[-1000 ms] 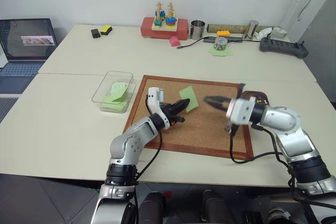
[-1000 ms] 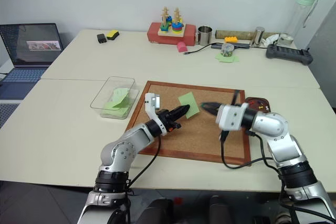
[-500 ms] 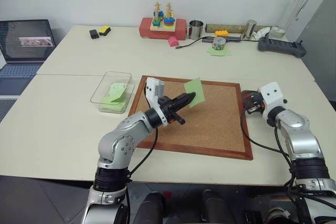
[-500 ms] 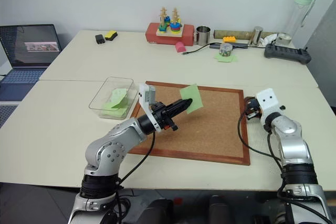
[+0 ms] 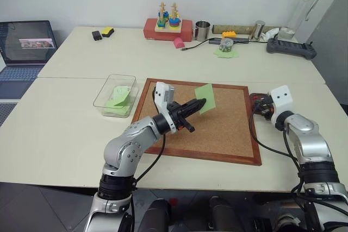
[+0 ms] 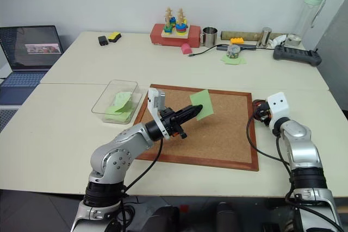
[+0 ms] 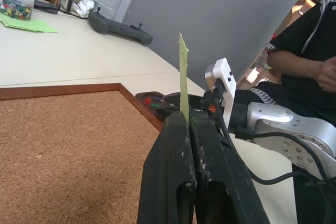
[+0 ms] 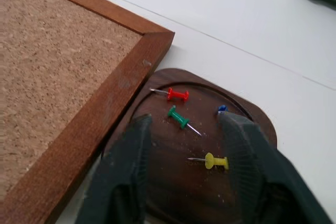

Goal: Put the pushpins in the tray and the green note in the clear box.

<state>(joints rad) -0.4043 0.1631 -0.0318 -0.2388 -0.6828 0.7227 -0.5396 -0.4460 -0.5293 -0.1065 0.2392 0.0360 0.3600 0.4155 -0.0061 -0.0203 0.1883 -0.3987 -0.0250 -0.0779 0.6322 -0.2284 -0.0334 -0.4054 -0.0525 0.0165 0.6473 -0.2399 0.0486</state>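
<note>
Left hand (image 5: 200, 103): clamped on the green note (image 5: 206, 98), above the corkboard (image 5: 217, 129).
Right hand (image 8: 184, 124): fingers apart over the tray (image 8: 173, 182); right wrist view shows pushpins (image 8: 178, 94) inside.

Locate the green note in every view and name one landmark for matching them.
Left eye view: green note held up over the corkboard, clamped by the left end effector.
Right eye view: same, centre of the picture.
Left wrist view: seen edge-on, rising from between the shut fingers.
Right wrist view: not in it.
Shared landmark: the corkboard's wooden frame.
</note>
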